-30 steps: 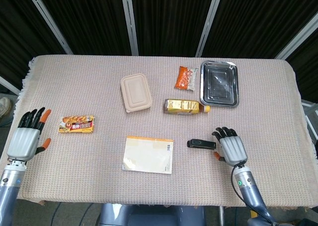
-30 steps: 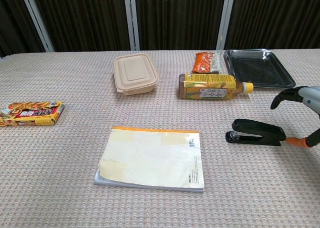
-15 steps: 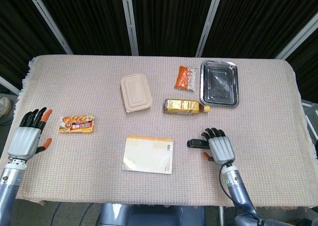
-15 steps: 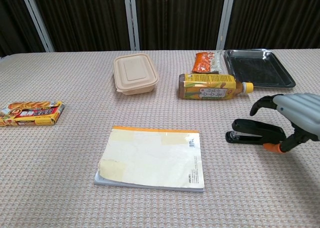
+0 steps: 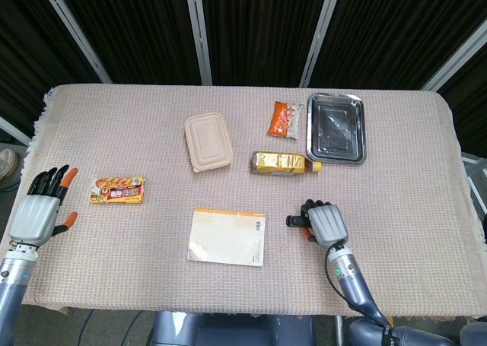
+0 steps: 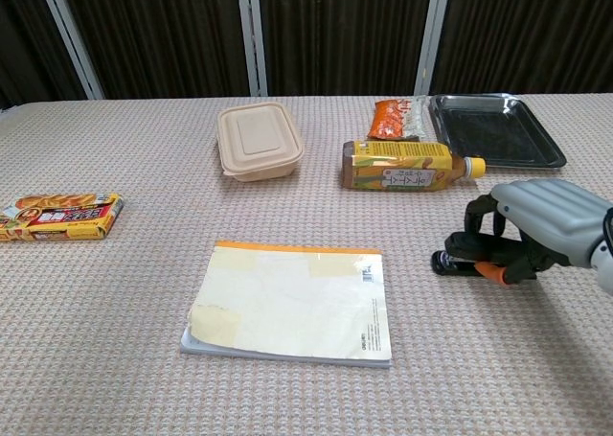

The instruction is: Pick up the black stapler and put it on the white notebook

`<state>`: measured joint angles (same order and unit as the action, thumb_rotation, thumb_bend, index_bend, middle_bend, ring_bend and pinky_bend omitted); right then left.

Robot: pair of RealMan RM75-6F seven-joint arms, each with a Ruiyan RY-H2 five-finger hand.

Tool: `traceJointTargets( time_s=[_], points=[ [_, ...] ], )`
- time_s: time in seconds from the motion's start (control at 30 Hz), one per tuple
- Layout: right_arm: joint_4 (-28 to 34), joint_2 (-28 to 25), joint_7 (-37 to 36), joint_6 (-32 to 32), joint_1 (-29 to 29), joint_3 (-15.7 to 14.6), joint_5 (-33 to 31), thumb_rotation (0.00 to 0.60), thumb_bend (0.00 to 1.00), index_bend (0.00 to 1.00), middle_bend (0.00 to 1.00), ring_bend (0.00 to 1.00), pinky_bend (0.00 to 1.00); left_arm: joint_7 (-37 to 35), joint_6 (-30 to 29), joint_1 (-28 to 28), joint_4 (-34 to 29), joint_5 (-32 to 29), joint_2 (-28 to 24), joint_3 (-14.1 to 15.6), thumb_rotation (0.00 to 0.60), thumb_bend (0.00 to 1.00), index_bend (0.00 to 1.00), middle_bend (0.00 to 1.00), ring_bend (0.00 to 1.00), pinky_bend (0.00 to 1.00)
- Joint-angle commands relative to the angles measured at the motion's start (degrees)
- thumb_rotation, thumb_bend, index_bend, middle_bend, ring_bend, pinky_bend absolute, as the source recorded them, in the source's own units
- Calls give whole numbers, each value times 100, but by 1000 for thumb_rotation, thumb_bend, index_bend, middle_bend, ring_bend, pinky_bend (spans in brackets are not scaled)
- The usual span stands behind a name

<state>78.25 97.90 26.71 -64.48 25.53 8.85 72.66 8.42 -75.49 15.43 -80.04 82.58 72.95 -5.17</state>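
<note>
The black stapler (image 6: 448, 261) lies on the tablecloth right of the white notebook (image 6: 292, 302), and only its left end shows. My right hand (image 6: 536, 227) covers the rest, with fingers curled over its far side and the orange-tipped thumb against its near side. In the head view the right hand (image 5: 326, 223) sits over the stapler (image 5: 293, 220), a short gap right of the notebook (image 5: 227, 237). My left hand (image 5: 42, 209) hangs at the table's left edge, fingers spread and holding nothing.
A yellow drink bottle (image 6: 407, 166) lies just behind the stapler. Further back are a black metal tray (image 6: 551, 153), an orange snack packet (image 6: 393, 118) and a beige lidded container (image 6: 258, 141). A snack box (image 6: 57, 217) lies at the far left.
My right hand has moved left onto the stapler and curled its fingers around it. The stapler has not shifted. The left hand has barely moved.
</note>
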Motion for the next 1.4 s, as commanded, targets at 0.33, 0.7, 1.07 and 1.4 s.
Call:
traceJointTargets(
  time_s=[0.33, 0.7, 1.07, 1.4],
  points=[
    [-277, 112, -187, -127, 89, -39, 188, 600, 441, 670, 498, 614, 715, 4, 46, 10, -6, -78, -21, 22, 600, 326, 0, 0, 0, 84],
    [487, 86, 666, -523, 30, -162, 297, 600, 446, 670, 498, 619, 718, 19, -47, 1, -80, 17, -52, 72, 600, 326, 0, 0, 0, 84],
    [1158, 658, 1739, -716, 172, -174, 270, 600, 446, 670, 498, 619, 718, 3, 182, 124, 146, -195, 65, -17, 600, 326, 0, 0, 0, 84],
    [1116, 1324, 2087, -392, 491, -35, -29, 600, 446, 670, 498, 619, 718, -166, 303, 184, 299, -302, 88, -58, 600, 326, 0, 0, 0, 84]
  ],
)
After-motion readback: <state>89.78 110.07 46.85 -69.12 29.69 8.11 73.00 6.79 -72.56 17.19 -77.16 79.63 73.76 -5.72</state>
